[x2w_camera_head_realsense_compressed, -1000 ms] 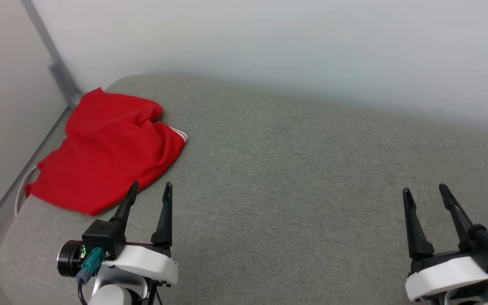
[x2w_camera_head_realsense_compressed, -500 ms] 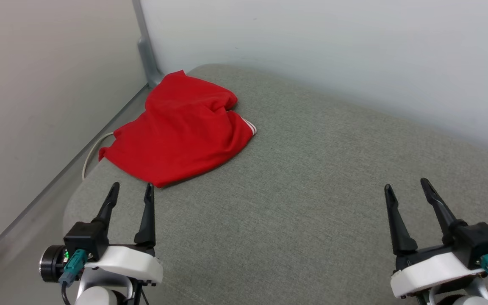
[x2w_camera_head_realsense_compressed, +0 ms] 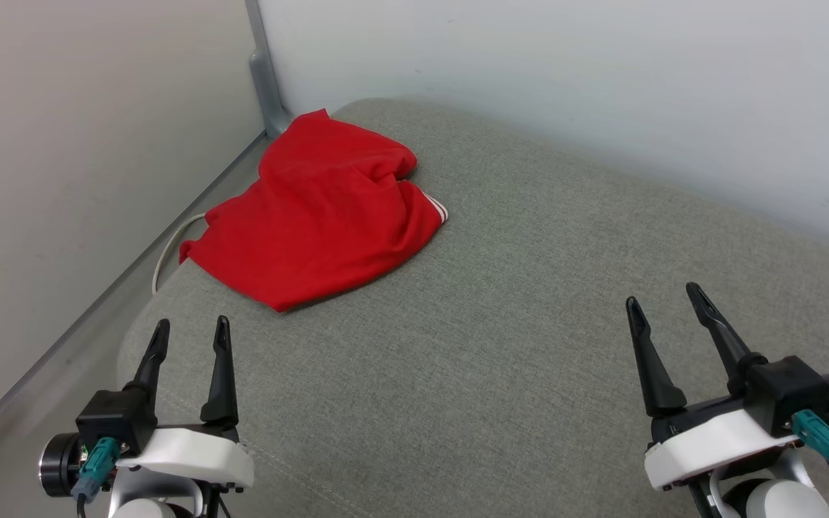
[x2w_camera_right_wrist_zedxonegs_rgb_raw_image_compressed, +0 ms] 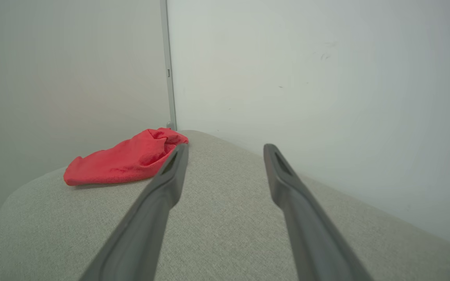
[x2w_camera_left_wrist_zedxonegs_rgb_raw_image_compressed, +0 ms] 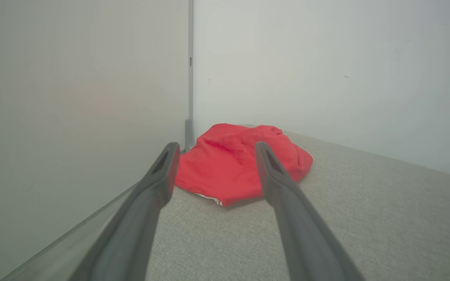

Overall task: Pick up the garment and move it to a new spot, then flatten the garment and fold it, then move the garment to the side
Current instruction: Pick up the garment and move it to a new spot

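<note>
The red garment (x2w_camera_head_realsense_compressed: 321,216) lies crumpled at the far left corner of a grey upholstered surface (x2w_camera_head_realsense_compressed: 529,324), a striped cuff showing at its right edge. In the left wrist view the garment (x2w_camera_left_wrist_zedxonegs_rgb_raw_image_compressed: 233,164) sits ahead between the fingers; in the right wrist view the garment (x2w_camera_right_wrist_zedxonegs_rgb_raw_image_compressed: 125,162) lies off to the left. My left gripper (x2w_camera_head_realsense_compressed: 190,331) hovers open near the front left, short of the garment's near edge. My right gripper (x2w_camera_head_realsense_compressed: 665,296) stands open at the front right, far from the cloth. Both hold nothing. The letters and number are hidden.
Pale walls meet at a grey corner post (x2w_camera_head_realsense_compressed: 265,79) just behind the garment. A white cable (x2w_camera_head_realsense_compressed: 166,248) loops off the cushion's left edge by the cloth. The cushion's rounded left edge (x2w_camera_head_realsense_compressed: 127,338) drops to a floor strip along the wall.
The head camera has swung left, so the garment now sits nearer the picture's middle. Both grippers stay open; the left one sits lower and further left in the picture.
</note>
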### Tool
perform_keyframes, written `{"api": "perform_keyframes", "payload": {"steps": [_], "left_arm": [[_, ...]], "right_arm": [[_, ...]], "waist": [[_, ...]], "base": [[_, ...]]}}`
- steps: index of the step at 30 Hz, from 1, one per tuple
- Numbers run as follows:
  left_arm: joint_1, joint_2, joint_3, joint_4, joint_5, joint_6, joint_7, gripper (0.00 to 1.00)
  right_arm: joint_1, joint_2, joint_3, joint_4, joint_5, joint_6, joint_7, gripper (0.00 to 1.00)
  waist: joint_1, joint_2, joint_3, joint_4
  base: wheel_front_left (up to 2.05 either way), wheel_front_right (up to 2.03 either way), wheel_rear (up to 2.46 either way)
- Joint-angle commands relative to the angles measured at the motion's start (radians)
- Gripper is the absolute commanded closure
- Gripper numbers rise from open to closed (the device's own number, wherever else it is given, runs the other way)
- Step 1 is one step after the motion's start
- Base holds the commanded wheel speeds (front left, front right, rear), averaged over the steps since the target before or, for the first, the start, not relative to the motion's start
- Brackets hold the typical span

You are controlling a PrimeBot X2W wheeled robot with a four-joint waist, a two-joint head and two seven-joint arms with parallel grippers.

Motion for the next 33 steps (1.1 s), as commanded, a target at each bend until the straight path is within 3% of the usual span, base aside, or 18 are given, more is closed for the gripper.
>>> {"api": "perform_keyframes", "payload": {"steps": [1,10,16,22,33], "left_arm": [[0.009,-0.001,0.0,0.002,0.002,-0.001,-0.003,0.0],[-0.09,0.005,-0.026,0.126,-0.027,-0.011,-0.003,0.0],[-0.275,0.053,-0.023,0.263,-0.118,-0.019,0.053,0.0],[-0.471,0.143,-0.032,0.367,-0.215,-0.02,0.198,0.0],[-0.752,0.366,-0.105,0.522,-0.408,-0.02,0.623,0.0]], "right_arm": [[-0.012,0.001,-0.001,0.002,-0.003,-0.001,-0.006,0.0],[0.031,0.001,-0.049,-0.026,0.006,-0.001,0.01,0.0],[-0.002,-0.016,-0.051,-0.097,-0.024,-0.001,0.058,0.0],[-0.057,-0.04,-0.049,-0.14,-0.024,-0.001,0.079,0.0],[-0.168,-0.05,-0.045,-0.168,-0.019,-0.001,0.056,0.0]], "waist": [[0.0,0.0,-0.001,-0.001],[0.0,0.0,0.006,-0.007],[0.0,0.0,0.121,-0.095],[0.0,0.0,0.251,-0.199],[0.0,0.0,0.466,-0.358]], "base": [[0.0,0.0,0.0],[0.0,0.0,0.0],[0.0,0.0,0.0],[0.0,0.0,0.0],[0.0,0.0,0.0]]}}
